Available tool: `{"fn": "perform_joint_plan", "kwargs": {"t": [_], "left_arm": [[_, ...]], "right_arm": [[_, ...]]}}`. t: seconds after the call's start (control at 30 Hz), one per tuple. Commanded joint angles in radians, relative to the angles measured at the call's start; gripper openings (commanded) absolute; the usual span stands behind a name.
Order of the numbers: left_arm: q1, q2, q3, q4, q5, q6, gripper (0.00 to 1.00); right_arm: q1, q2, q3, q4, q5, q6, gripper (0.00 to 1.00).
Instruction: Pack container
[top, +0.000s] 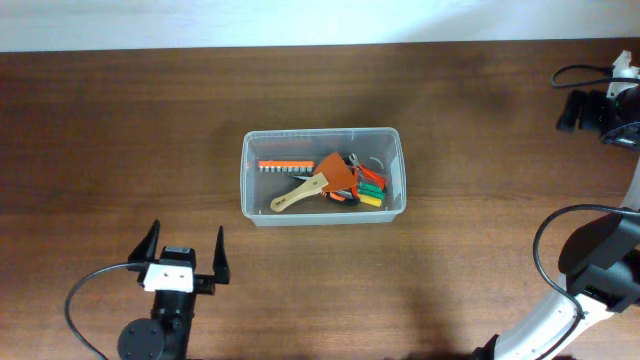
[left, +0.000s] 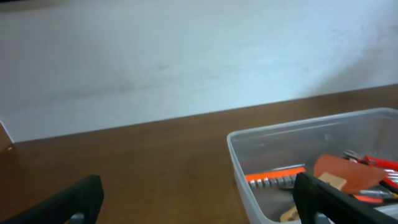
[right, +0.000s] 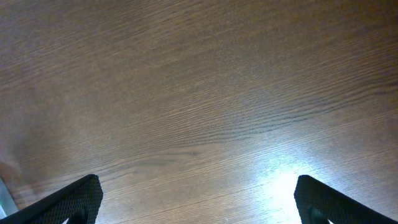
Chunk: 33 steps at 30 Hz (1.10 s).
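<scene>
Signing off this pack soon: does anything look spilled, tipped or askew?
Nothing stands out. The container sits upright and square on the table, with the tools lying loosely inside it. The left gripper and right gripper are open, apart from it.

Container (top: 246, 180): clear rectangular bin with rounded corners and thick rim, upright, open-topped, partly filled. It lies ahead and right of the left gripper (top: 186, 244), apart from its spread jaws; the left wrist view (left: 267, 152) shows its near corner just left of the right jaw.
</scene>
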<state>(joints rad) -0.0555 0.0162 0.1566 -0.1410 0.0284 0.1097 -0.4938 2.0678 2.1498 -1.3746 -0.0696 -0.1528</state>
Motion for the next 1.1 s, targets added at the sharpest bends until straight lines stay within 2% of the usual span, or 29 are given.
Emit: {"fn": "perform_joint_plan", "kwargs": {"t": [0.0,0.37,1.07], "left_arm": [[0.007,-0.011,-0.039,0.03,-0.008,0.012,0.99],[0.06,-0.011,-0.122,0.013,-0.01,0.012,0.99],[0.058,-0.011,-0.124,0.011,-0.025,0.012,0.99]], "right_arm": [[0.003,0.0,-0.005,0.003,-0.001,0.008,0.99],[0.003,0.0,-0.005,0.003,-0.001,0.008,0.99],[0.003,0.0,-0.005,0.003,-0.001,0.008,0.99]]}}
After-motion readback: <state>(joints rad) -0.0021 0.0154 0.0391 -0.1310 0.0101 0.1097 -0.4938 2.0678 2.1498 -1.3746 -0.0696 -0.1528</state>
